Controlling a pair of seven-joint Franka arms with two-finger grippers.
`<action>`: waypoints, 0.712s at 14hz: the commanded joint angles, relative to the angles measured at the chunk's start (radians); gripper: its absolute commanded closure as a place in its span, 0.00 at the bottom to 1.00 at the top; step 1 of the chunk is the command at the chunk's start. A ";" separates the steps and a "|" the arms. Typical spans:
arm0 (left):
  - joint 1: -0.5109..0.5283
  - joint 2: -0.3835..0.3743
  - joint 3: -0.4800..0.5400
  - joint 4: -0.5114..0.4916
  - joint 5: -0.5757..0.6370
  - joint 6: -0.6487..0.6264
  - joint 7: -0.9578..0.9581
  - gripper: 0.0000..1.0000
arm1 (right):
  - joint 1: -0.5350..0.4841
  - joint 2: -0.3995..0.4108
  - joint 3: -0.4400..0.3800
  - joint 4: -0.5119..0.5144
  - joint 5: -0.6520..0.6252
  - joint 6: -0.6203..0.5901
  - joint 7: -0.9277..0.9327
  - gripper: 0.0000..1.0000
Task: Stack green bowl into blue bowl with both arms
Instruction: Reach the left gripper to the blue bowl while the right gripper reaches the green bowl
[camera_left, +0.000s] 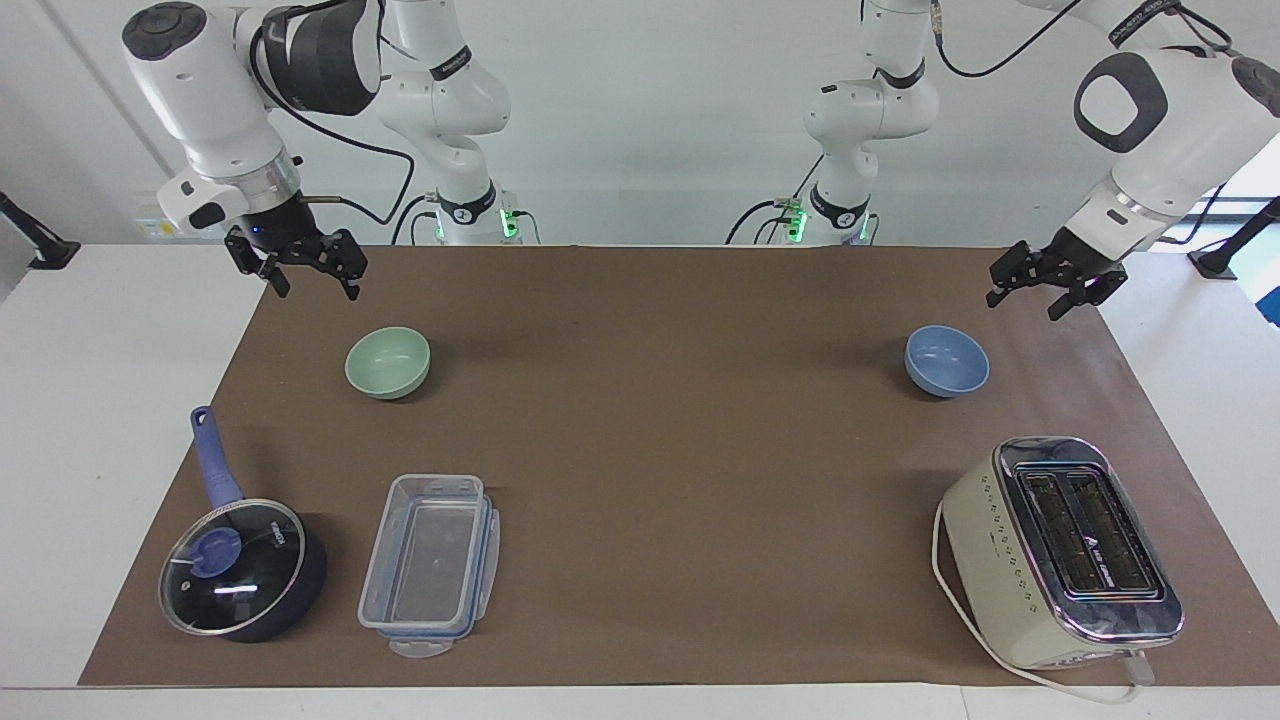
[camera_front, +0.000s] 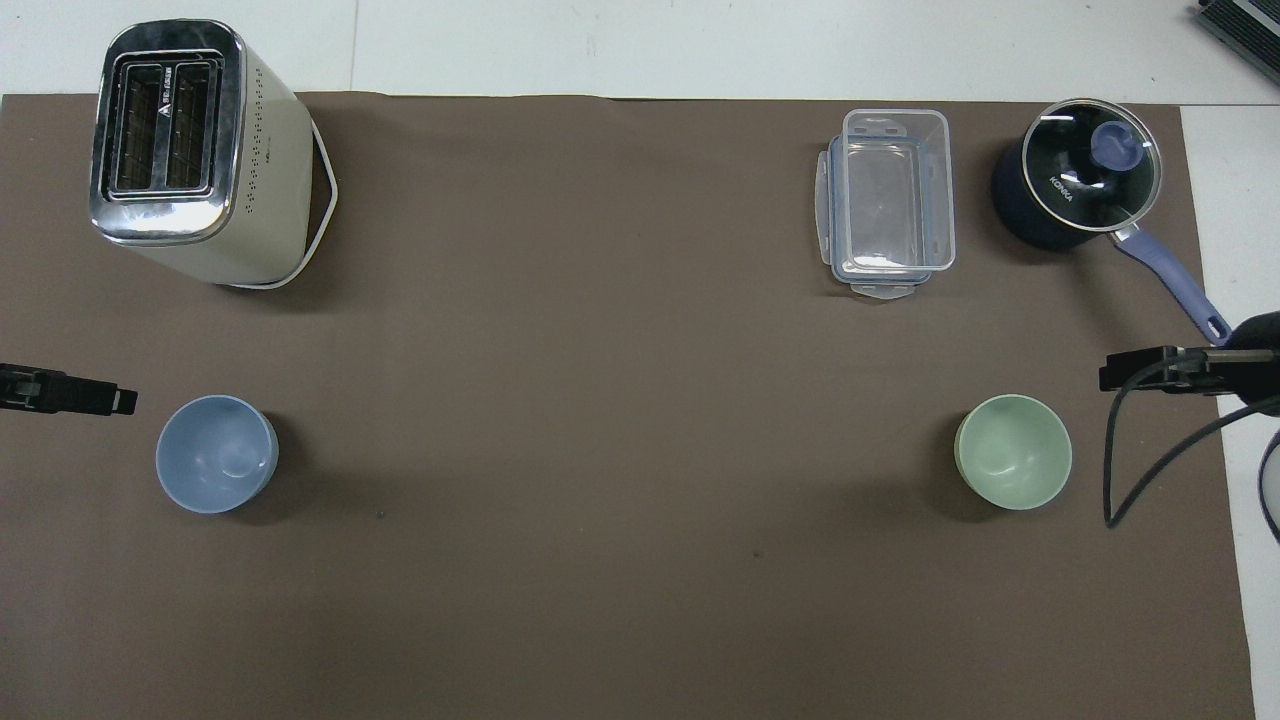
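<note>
1. In the facing view you see both grippers whole. The left gripper (camera_left: 1025, 295) hangs over the mat (camera_left: 660, 470), fingers spread, holding nothing, apart from the blue bowl (camera_left: 946, 361).
2. The right gripper (camera_left: 313, 282), likewise spread and holding nothing, hangs apart from the green bowl (camera_left: 387, 362).
3. The overhead view shows you only the grippers' tips, and both bowls' insides bare.

The saucepan's glass lid (camera_front: 1092, 165) reads "KONKA".
</note>
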 joint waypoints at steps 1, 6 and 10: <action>0.056 -0.047 -0.007 -0.133 -0.037 0.101 0.085 0.00 | -0.027 -0.026 0.003 -0.075 0.016 0.055 -0.062 0.00; 0.112 -0.032 -0.007 -0.257 -0.066 0.230 0.172 0.00 | -0.052 -0.023 0.002 -0.202 0.028 0.212 -0.113 0.00; 0.146 0.023 -0.007 -0.318 -0.120 0.342 0.251 0.00 | -0.079 -0.015 0.001 -0.319 0.045 0.358 -0.187 0.00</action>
